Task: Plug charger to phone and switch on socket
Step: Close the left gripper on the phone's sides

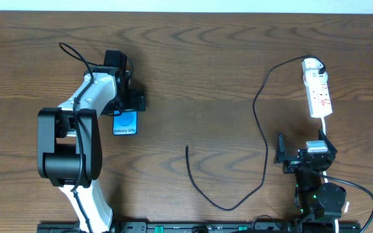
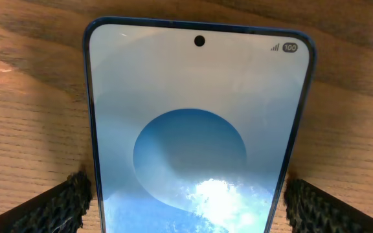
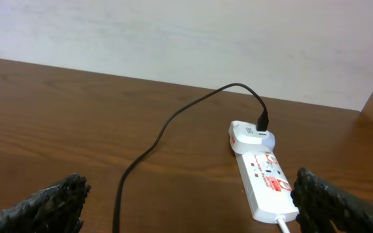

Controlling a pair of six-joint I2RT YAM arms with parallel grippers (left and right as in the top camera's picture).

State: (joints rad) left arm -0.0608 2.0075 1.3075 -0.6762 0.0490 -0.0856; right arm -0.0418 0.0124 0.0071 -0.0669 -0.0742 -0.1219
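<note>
The phone [image 1: 125, 123] lies flat on the wooden table with its blue screen up. It fills the left wrist view, where the phone [image 2: 193, 97] shows a round blue shape. My left gripper [image 1: 128, 108] is open and straddles the phone's middle, with one fingertip [image 2: 60, 207] on each side. The socket [image 1: 318, 90] is a white strip at the right rear. The charger [image 1: 264, 139], a thin black cable, is plugged into the strip's far end. Its free tip [image 1: 187, 148] lies mid-table. My right gripper [image 1: 305, 147] is open and empty just short of the socket [image 3: 264, 184].
The cable loops toward the front edge [image 1: 228, 208] between the two arms. The socket's white cord [image 1: 324, 129] runs back under my right arm. A pale wall [image 3: 186, 39] stands behind the table's far edge.
</note>
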